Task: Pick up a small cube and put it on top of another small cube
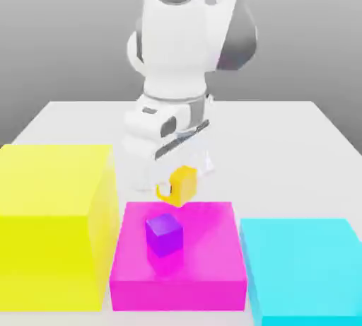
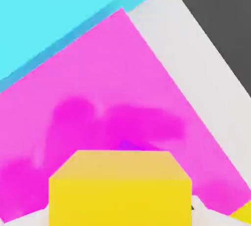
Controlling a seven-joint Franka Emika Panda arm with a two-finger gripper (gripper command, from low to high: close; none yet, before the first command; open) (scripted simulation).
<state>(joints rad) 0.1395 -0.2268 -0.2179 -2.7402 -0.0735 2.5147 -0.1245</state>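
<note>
Violet Below, Orange in Hand

We saw the purple cube [image 1: 164,235] on the magenta block [image 1: 180,293]. Above and beyond it, our hand [image 1: 183,184] pinched the orange-yellow cube [image 1: 185,185], probably light and rigid, best gripped squarely across opposite flat faces.
</note>
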